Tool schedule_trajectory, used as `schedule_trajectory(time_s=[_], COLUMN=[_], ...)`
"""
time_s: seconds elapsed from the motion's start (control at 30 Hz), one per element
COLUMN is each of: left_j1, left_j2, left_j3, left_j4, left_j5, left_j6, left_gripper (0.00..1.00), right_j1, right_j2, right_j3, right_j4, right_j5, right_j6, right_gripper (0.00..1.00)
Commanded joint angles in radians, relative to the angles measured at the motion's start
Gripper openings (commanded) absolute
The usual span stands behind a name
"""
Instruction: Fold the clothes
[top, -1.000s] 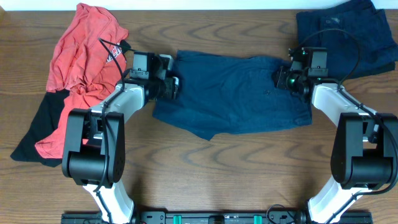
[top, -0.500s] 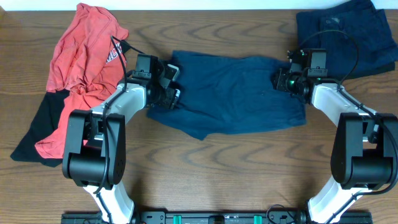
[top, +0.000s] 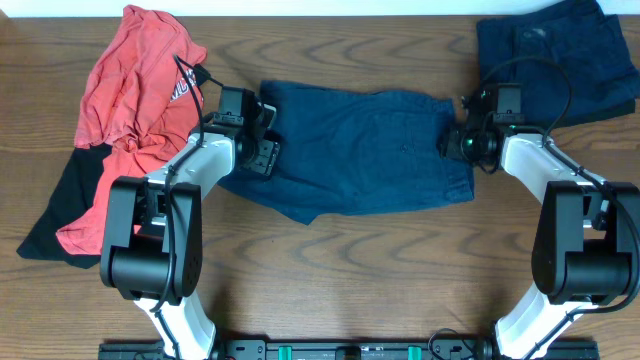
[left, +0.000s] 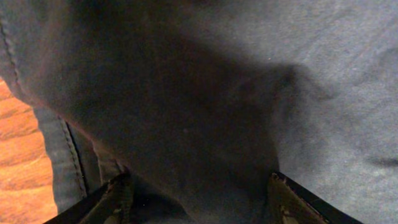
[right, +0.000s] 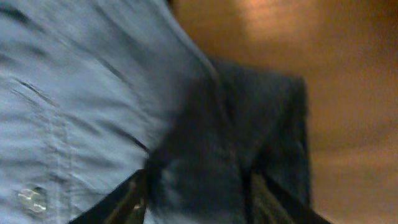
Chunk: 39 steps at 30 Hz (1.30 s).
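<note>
The blue shorts (top: 360, 150) lie folded in half between your grippers. The left gripper (top: 262, 152) is open at one side edge and the right gripper (top: 458, 140) is open at the other. Beyond the right gripper, a navy garment (top: 560, 50) looks already folded. Outside the left one, the red shirt (top: 130, 80) and black garment (top: 60, 210) wait crumpled.
</note>
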Motion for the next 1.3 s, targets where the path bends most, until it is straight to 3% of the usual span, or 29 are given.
schedule_trajectory(time_s=[0.0, 0.17, 0.5, 0.7, 0.93, 1.27], left_j1=[0.012, 0.013, 0.028, 0.036, 0.053, 0.053], left_j2=[0.030, 0.030, 0.030, 0.030, 0.030, 0.030], left_j3=[-0.009, -0.010, -0.010, -0.010, -0.010, -0.010], left_j4=[-0.023, -0.022, -0.022, -0.022, -0.022, -0.022], left_j5=[-0.097, -0.098, -0.098, -0.098, -0.098, -0.097], left_j6=[-0.037, -0.036, -0.062, -0.062, -0.062, -0.062], left_gripper=[0.71, 0.71, 0.71, 0.71, 0.71, 0.71], right_j1=[0.011, -0.002, -0.008, -0.006, 0.000, 0.021], right_j2=[-0.013, -0.013, 0.021, 0.081, 0.148, 0.154], right_j3=[0.011, 0.011, 0.010, 0.010, 0.010, 0.010], right_j4=[-0.034, -0.069, -0.087, -0.076, -0.079, -0.087], right_j5=[0.137, 0.249, 0.245, 0.119, -0.100, -0.233], right_j6=[-0.018, -0.018, -0.017, 0.005, 0.018, 0.021], right_gripper=[0.57, 0.72, 0.73, 0.70, 0.60, 0.25])
